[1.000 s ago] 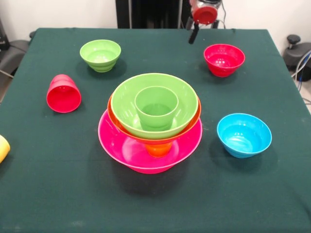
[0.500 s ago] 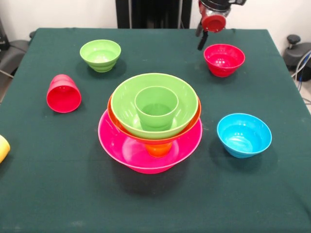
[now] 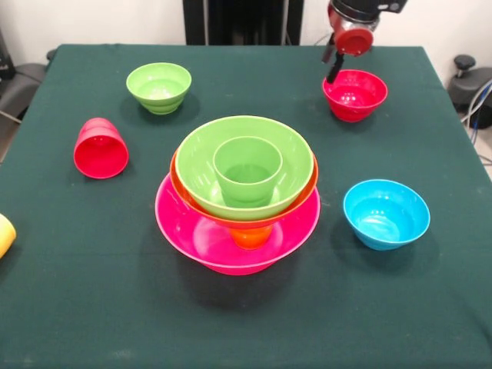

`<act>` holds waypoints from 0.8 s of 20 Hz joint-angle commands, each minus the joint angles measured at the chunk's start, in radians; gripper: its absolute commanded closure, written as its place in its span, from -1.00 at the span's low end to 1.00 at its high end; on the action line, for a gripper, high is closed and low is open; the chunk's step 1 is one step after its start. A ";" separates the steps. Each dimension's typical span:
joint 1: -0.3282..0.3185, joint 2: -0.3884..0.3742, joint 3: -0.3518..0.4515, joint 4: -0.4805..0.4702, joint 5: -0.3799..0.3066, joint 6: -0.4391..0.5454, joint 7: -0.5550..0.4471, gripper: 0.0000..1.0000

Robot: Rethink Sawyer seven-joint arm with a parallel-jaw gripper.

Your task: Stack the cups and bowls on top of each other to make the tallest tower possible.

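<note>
You have a tower (image 3: 238, 207) mid-frame of pink, orange and green glossy plastic bowls with a green cup on top, while the gripper (image 3: 332, 71), jaw state unclear, hangs upper right over the loose small red bowl (image 3: 354, 94).

A dark green cloth-covered table (image 3: 430, 307) fills most of the view. Behind its far edge stands a pale wall (image 3: 100, 19). Beside the table's right edge sits 1 black round knob (image 3: 463, 61) above blue and white cables (image 3: 480, 104). Off the table's left edge lies a grey padded object (image 3: 15, 84).
</note>
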 commanded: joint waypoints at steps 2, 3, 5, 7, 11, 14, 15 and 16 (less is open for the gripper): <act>0.073 0.081 0.096 -0.059 0.065 0.037 0.286 -1.00; 0.076 0.084 0.098 -0.062 0.069 0.040 0.285 -1.00; 0.078 0.088 0.111 -0.065 0.079 0.037 0.278 -1.00; 0.089 0.103 0.110 -0.078 0.072 0.039 0.259 -1.00; 0.101 0.131 0.120 -0.081 0.086 0.008 0.260 -1.00; 0.085 0.144 0.163 -0.063 0.113 -0.052 0.255 -1.00; 0.081 0.145 0.170 -0.062 0.121 -0.060 0.255 -1.00; 0.069 0.145 0.188 -0.046 0.127 -0.088 0.247 -1.00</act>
